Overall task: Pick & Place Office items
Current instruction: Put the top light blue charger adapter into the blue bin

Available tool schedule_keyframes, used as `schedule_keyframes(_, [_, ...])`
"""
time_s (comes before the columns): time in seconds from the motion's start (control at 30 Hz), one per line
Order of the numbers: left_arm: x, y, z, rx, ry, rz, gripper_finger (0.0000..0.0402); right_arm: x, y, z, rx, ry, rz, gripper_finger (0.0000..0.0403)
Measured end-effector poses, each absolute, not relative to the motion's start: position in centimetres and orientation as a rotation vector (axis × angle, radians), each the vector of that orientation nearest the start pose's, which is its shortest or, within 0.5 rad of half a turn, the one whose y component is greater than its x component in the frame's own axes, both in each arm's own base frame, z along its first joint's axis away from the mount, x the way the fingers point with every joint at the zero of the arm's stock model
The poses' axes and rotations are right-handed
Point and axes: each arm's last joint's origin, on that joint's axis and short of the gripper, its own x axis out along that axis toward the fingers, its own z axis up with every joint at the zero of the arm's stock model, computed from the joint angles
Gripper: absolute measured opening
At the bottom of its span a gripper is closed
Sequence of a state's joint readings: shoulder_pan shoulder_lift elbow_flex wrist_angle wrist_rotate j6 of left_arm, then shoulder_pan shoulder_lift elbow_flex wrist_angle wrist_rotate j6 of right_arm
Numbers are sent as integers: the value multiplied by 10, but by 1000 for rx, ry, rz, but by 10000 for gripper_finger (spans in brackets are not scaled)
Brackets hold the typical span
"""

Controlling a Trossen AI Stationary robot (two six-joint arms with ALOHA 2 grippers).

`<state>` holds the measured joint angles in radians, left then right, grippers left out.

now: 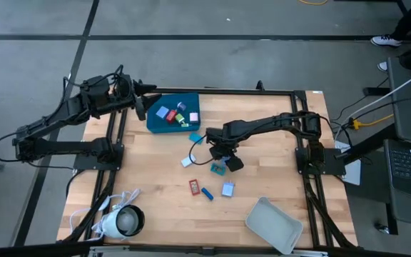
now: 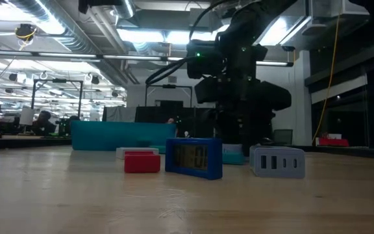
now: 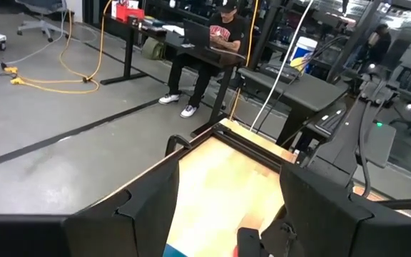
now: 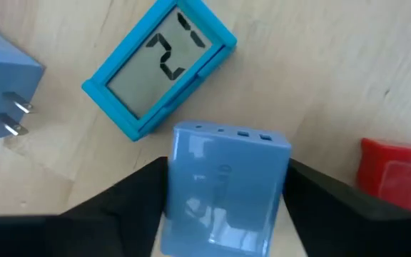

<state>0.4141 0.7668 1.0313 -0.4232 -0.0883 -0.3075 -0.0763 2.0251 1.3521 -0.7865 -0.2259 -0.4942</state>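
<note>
I am reading only one thing: the digits "21" are showing on the grey display of the light blue clock (image 4: pixel 159 68), which is lying on the wooden table just beyond the blue block (image 4: pixel 223 189) between my right fingers. Nothing else is legible.

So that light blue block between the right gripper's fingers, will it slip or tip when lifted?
The block looks like glossy hard plastic, so probably stiff but somewhat slippery. The right gripper flanks its flat sides, which should hold squarely. Its boxy shape makes rolling unlikely, and it is probably light.
</note>
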Motion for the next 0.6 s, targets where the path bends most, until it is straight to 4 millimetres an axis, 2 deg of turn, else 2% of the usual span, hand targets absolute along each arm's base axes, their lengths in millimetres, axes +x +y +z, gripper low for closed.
schedule_keyframes(0.13, [137, 63, 391, -331, 96, 524, 239, 376, -23, 140, -172, 1361, 453, 206])
schedule_keyframes(0.47, [139, 64, 402, -314, -14, 507, 239, 378, -25, 142, -79, 1359, 418, 207])
schedule_keyframes(0.6, [139, 64, 402, -312, -17, 506, 239, 391, -26, 161, -39, 1302, 388, 207])
